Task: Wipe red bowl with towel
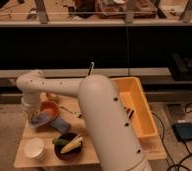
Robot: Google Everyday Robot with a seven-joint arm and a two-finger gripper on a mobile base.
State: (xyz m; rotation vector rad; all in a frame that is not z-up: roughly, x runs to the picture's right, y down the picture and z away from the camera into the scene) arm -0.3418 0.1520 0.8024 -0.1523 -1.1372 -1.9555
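Observation:
The red bowl (49, 108) sits tilted on the left part of the wooden table (96, 156), its rim resting on a grey-blue towel (42, 119) that spreads right under it towards the table's middle. My white arm reaches across from the lower middle to the left. The gripper (32, 111) hangs below the wrist at the bowl's left edge, right above the towel. The arm's wrist hides most of it.
A white cup (35, 148) stands at the front left. A dark bowl (68, 145) with a yellow and a green item sits beside it. A yellow bin (135, 107) with small dark items takes up the table's right side. Cables and a blue box (184, 131) lie on the floor.

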